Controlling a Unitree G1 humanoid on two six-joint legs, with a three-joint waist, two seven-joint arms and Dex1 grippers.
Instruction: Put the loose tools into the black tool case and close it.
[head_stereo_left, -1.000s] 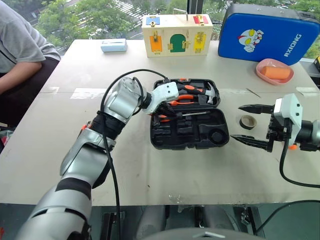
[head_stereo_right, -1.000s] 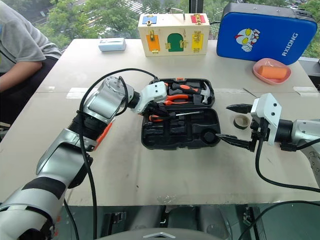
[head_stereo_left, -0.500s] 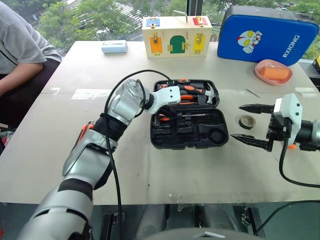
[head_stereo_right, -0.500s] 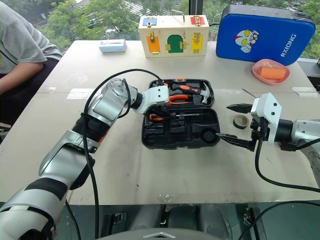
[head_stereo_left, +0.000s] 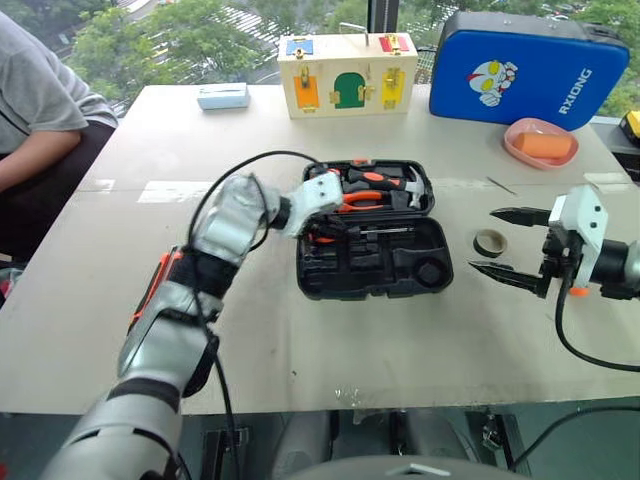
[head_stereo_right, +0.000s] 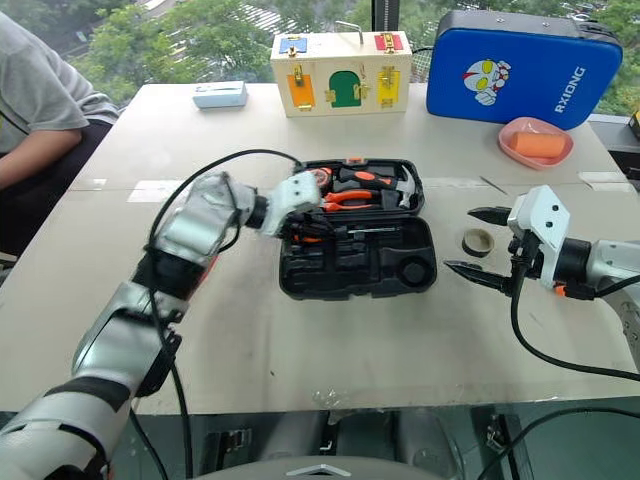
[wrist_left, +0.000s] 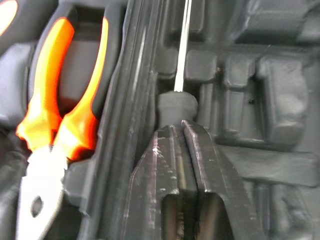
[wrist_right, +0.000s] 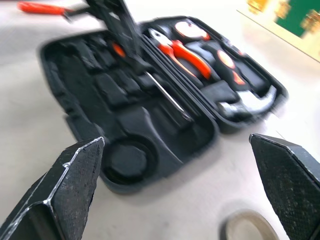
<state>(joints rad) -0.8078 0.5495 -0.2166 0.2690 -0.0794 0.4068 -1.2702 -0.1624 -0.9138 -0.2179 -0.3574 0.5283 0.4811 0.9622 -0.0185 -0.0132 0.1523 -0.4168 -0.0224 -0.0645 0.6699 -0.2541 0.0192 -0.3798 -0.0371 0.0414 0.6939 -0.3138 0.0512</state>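
Screwdriver (wrist_left: 176, 102) handle behind left gripper (wrist_left: 182, 131)

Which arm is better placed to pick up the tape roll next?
Right. The open right gripper hovers just beside the tape roll on the table, while the left gripper is at a screwdriver inside the black case.

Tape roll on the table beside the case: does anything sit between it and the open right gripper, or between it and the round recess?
Nothing visible does. The tape roll lies on bare table between the black tool case and the right gripper, whose fingers stand wide apart. The round recess looks empty at the case's near right corner.
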